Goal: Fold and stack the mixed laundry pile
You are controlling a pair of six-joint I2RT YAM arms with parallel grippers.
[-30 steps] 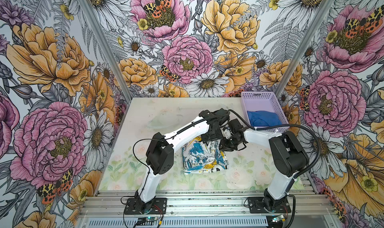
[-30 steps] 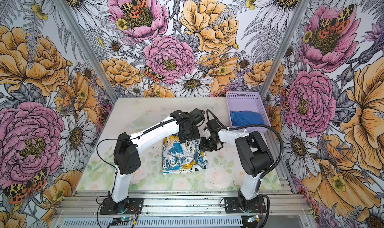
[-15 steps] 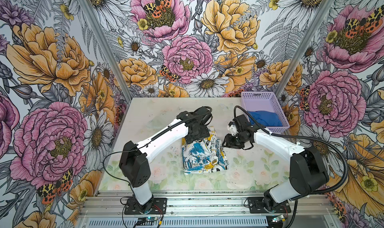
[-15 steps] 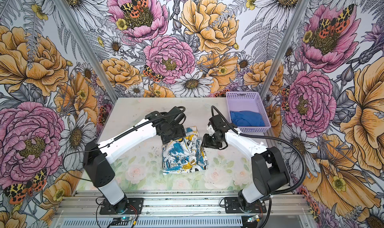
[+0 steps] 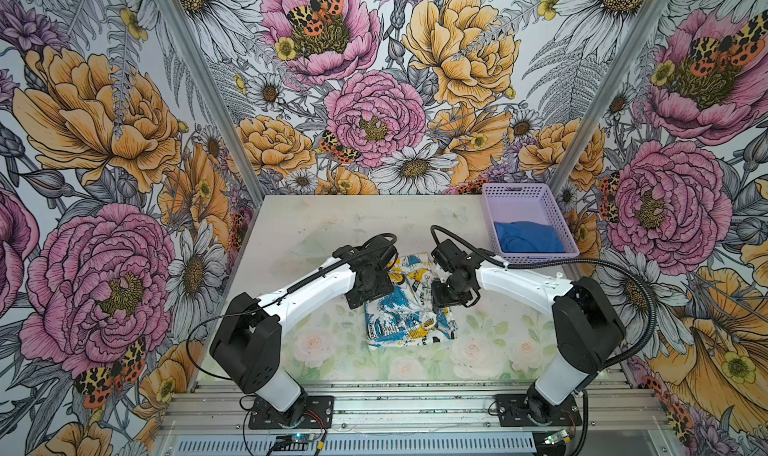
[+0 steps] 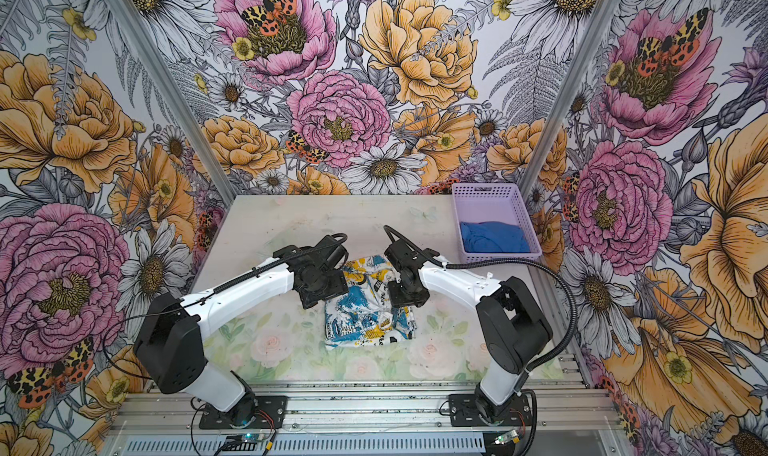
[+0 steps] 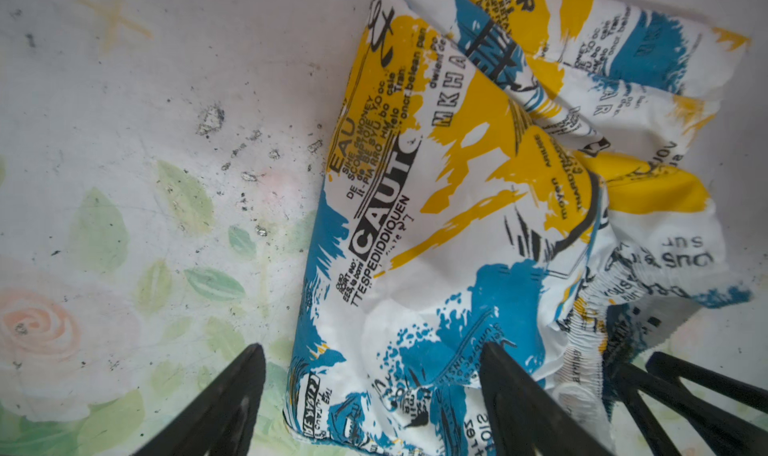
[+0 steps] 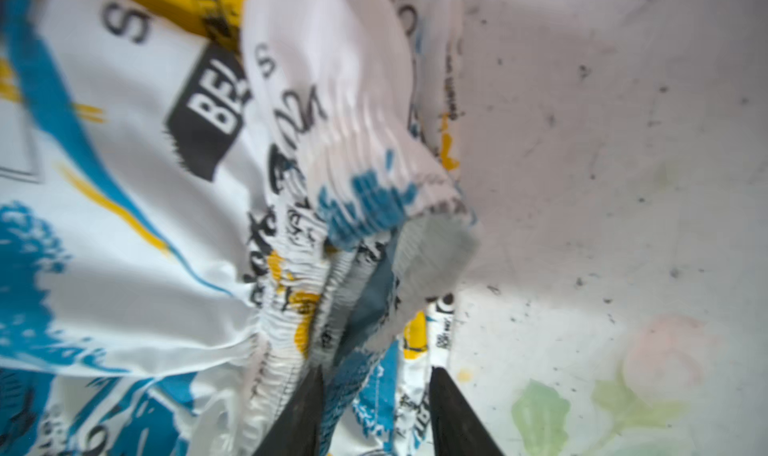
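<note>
The white garment printed with black text and yellow and blue splashes [image 5: 405, 312] [image 6: 365, 314] lies folded mid-table. My left gripper [image 5: 376, 298] [image 6: 322, 294] hovers over its left edge, open; in the left wrist view [image 7: 374, 404] one finger is over the table and the other over the cloth [image 7: 457, 184]. My right gripper [image 5: 444, 300] [image 6: 405, 299] [image 8: 380, 412] sits at the garment's right side, its jaws part open over a bunched fold by the gathered waistband [image 8: 332, 208], with creases running toward it. The royal blue T-shirt [image 5: 528, 238] [image 6: 494, 238] lies crumpled in the basket.
The lavender perforated basket [image 5: 515, 192] [image 6: 484, 190] stands at the table's back right corner. Floral walls close in the table on three sides. An aluminium rail with both arm bases [image 5: 291, 412] runs along the front edge.
My right gripper has come back left and forward onto the garment's right side and opened wider. My left gripper has shifted slightly toward the front left, still open.
</note>
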